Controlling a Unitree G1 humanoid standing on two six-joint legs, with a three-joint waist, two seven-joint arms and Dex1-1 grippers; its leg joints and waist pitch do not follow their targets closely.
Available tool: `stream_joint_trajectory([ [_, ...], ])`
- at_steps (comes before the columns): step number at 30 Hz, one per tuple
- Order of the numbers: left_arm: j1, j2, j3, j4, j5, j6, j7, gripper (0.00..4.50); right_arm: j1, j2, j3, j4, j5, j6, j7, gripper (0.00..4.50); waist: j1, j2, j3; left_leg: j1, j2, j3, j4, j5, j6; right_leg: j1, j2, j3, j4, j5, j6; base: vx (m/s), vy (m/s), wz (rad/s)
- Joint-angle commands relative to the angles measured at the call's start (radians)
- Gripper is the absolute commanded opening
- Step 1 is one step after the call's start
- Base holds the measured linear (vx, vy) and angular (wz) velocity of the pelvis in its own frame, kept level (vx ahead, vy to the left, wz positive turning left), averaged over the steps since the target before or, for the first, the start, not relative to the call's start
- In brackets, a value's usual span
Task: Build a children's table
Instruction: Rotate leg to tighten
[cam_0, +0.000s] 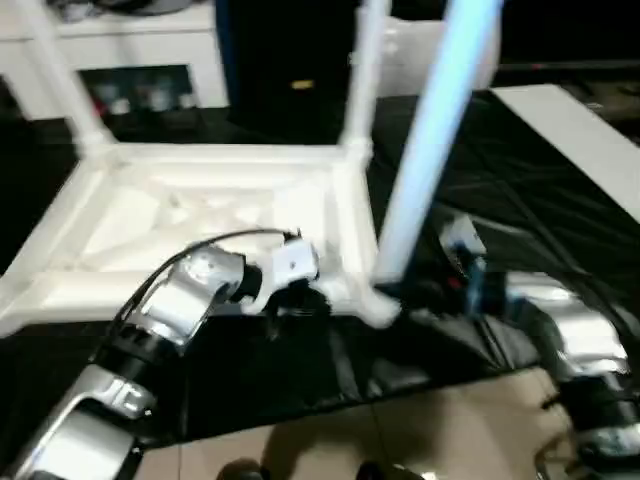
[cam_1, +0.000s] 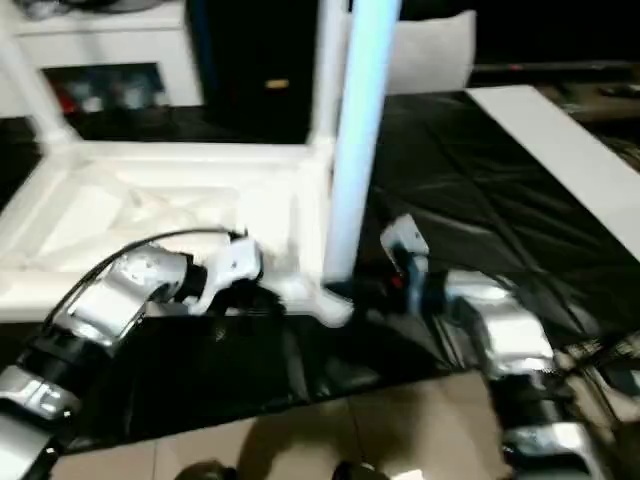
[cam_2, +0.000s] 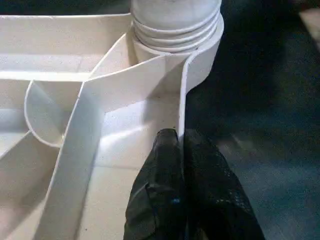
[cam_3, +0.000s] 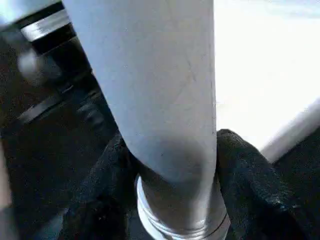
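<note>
The children's table top (cam_0: 200, 215) lies upside down on the black-covered work table, ribbed underside up. Three legs stand in its corner sockets: far left (cam_0: 60, 80), far right (cam_0: 365, 70), and near right (cam_0: 430, 140). My left gripper (cam_2: 179, 135) is shut on the thin front rim (cam_2: 182, 100) of the top, just beside the near-right socket and its threaded collar (cam_2: 175, 30). My right gripper (cam_3: 172, 165) reaches in from the right, and its black fingers (cam_3: 250, 175) press both sides of the near-right leg (cam_3: 155, 75) just above the collar.
The work table's black cover (cam_0: 480, 180) stretches to the right, where a white board (cam_0: 580, 130) lies. A white cabinet (cam_0: 150, 40) stands behind. Tan floor (cam_0: 400, 430) shows past the table's near edge.
</note>
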Motion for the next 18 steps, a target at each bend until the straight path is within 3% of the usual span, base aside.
stream_joint_trajectory([
  [1,-0.010,-0.080,0.013,-0.054,-0.022,0.085,0.106,0.00,-0.038,0.082,0.005,0.021,0.000,0.013,-0.130,2.00,-0.008,-0.001,-0.076,-0.007,0.037,-0.018,-0.065,-0.217,0.027,0.069,-0.076,0.035,-0.115,-0.568,0.024,0.000,0.000,0.00],
  [2,-0.010,-0.080,0.013,-0.054,-0.022,0.085,0.106,0.00,-0.038,0.082,0.005,0.021,0.000,0.013,-0.130,2.00,-0.014,0.000,-0.075,-0.006,0.038,-0.021,-0.064,-0.233,0.025,0.071,-0.079,0.030,-0.120,-0.577,0.032,0.000,0.000,0.00],
  [3,-0.019,-0.128,0.040,-0.063,-0.015,0.154,0.195,0.00,-0.064,0.152,-0.009,0.055,-0.037,0.037,-0.281,2.00,-0.025,-0.001,-0.081,-0.004,0.039,-0.022,-0.064,-0.235,0.027,0.076,-0.082,0.031,-0.121,-0.548,0.037,0.000,0.000,0.00],
  [5,-0.024,-0.153,0.055,-0.066,-0.015,0.184,0.237,0.00,-0.078,0.184,-0.018,0.073,-0.053,0.053,-0.357,2.00,-0.042,-0.002,-0.080,-0.011,0.036,-0.024,-0.065,-0.222,0.029,0.075,-0.079,0.030,-0.118,-0.514,0.017,0.000,0.000,0.00],
  [7,-0.043,-0.196,0.083,-0.055,-0.009,0.213,0.316,0.00,-0.115,0.242,-0.056,0.128,-0.065,0.048,-0.502,2.00,-0.054,-0.001,-0.081,-0.005,0.028,-0.018,-0.061,-0.204,0.041,0.069,-0.080,0.034,-0.119,-0.508,-0.002,0.000,0.000,0.00],
  [8,-0.043,-0.196,0.083,-0.055,-0.009,0.213,0.316,0.00,-0.115,0.242,-0.056,0.128,-0.065,0.048,-0.502,2.00,-0.055,-0.002,-0.081,-0.005,0.027,-0.017,-0.061,-0.200,0.048,0.068,-0.080,0.036,-0.120,-0.503,-0.006,0.000,0.000,0.00],
  [9,-0.053,-0.227,0.101,-0.049,-0.001,0.223,0.370,0.00,-0.137,0.268,-0.064,0.165,-0.074,-0.013,-0.542,2.55,-0.054,-0.001,-0.084,-0.005,0.030,-0.014,-0.063,-0.176,0.064,0.067,-0.079,0.046,-0.108,-0.451,-0.026,0.000,0.000,0.00],
  [11,-0.061,-0.257,0.110,-0.050,0.012,0.231,0.421,0.00,-0.160,0.296,-0.072,0.200,-0.097,-0.059,-0.593,2.70,-0.051,0.000,-0.087,-0.004,0.033,-0.013,-0.063,-0.158,0.072,0.065,-0.078,0.049,-0.104,-0.419,-0.043,0.000,0.000,0.00],
  [13,-0.062,-0.264,0.103,-0.057,0.016,0.236,0.428,0.00,-0.168,0.309,-0.079,0.208,-0.101,-0.073,-0.608,2.70,-0.044,-0.001,-0.093,-0.013,0.037,-0.014,-0.064,-0.105,0.089,0.070,-0.078,0.058,-0.084,-0.340,-0.080,0.000,0.000,0.00],
  [18,-0.051,-0.246,0.076,-0.077,0.029,0.236,0.417,0.00,-0.156,0.289,-0.071,0.185,-0.119,-0.088,-0.602,3.26,-0.026,0.000,-0.101,-0.018,0.043,-0.013,-0.055,0.021,0.139,0.070,-0.080,0.073,-0.044,-0.136,-0.158,0.000,0.000,0.00],
])
